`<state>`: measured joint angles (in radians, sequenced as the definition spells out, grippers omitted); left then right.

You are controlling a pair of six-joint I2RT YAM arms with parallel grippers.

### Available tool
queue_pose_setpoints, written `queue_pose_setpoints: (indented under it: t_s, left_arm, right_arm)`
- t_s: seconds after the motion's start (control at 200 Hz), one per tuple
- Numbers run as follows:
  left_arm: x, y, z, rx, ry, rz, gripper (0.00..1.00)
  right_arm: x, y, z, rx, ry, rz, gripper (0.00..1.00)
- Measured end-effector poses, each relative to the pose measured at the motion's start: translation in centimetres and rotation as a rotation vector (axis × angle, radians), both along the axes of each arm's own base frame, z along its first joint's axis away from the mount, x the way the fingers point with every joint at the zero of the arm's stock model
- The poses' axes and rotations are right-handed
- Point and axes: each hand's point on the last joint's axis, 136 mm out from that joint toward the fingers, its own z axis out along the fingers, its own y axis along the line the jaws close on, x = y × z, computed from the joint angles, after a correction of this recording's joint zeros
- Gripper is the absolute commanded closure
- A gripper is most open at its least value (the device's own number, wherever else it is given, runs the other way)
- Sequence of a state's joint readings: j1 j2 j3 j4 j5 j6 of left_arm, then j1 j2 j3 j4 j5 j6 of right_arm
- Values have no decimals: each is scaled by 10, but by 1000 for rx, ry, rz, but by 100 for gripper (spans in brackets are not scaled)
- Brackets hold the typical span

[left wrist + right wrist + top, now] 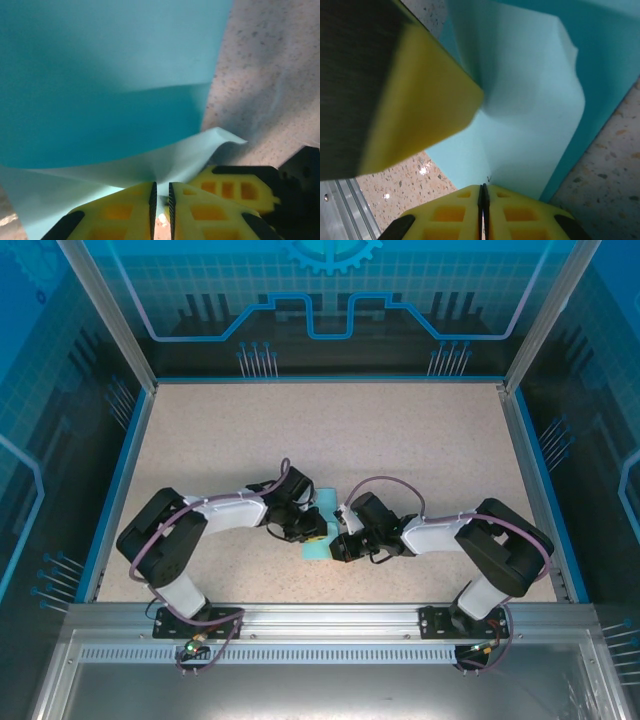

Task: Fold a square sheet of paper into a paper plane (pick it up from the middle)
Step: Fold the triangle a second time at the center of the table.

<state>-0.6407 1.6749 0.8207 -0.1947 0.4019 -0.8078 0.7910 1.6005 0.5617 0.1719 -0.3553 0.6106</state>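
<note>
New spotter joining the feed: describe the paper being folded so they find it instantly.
On the speckled beige table, look where the left gripper and right gripper meet. The light-blue paper is between them. Unlike the black-and-white arms, it is thin, cyan and creased.

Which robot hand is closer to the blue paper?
The right one. The left gripper is moving over the blue paper, the right gripper pinches it from the right.
</note>
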Motion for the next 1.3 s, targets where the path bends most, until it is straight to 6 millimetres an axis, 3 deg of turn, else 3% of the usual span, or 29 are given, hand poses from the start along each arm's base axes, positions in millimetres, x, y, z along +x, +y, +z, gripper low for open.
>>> queue_pose_setpoints:
  t_s: [0.125,0.435,0.745,1.015,1.3]
  left_arm:
    - [-1,0,-12,1,17,13,83]
    - [5,2,-13,-8,9,24,83]
    - [15,13,-13,0,7,33,83]
    - [35,36,-14,31,-11,76,83]
    - [37,38,-15,39,-4,57,83]
  right_arm:
    - [0,0,0,-2,2,0,88]
    - [0,-1,-1,-5,-1,-2,88]
    - [0,-2,-1,-6,-3,-4,88]
    - [-1,-2,-1,-3,-6,-4,88]
    - [-1,-2,-1,-3,-6,-4,88]
